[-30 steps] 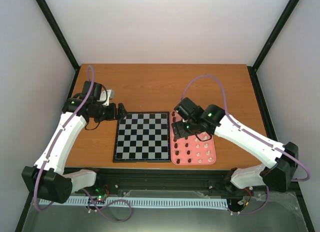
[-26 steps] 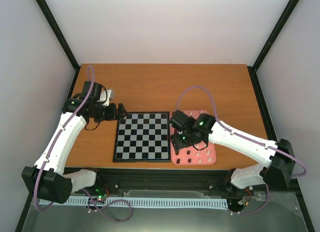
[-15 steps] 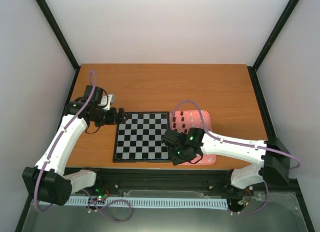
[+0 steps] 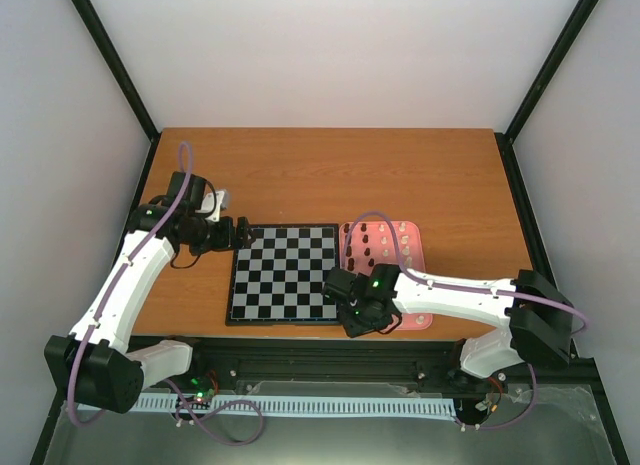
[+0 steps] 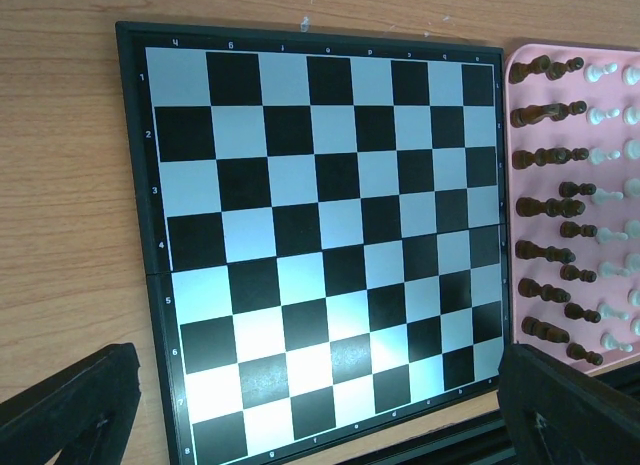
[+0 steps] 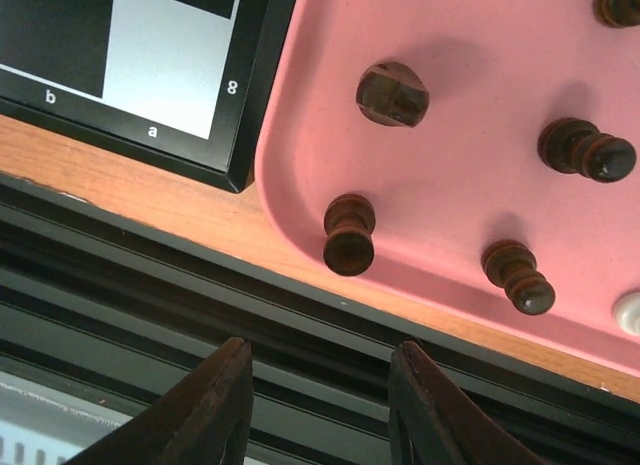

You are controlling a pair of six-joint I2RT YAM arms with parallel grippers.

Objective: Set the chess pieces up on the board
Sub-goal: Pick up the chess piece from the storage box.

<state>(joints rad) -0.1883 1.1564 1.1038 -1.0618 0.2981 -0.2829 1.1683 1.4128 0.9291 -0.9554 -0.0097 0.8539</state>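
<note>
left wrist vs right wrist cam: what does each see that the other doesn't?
Only left wrist: the whole board with every square bare, full rows of cream pieces on the pink tray, and the left gripper, open wide.

Only right wrist: a close look at the dark piece nearest the tray's corner, and the right gripper, jaws apart with nothing between them.

Both: board, tray, dark pieces, wooden table.
</note>
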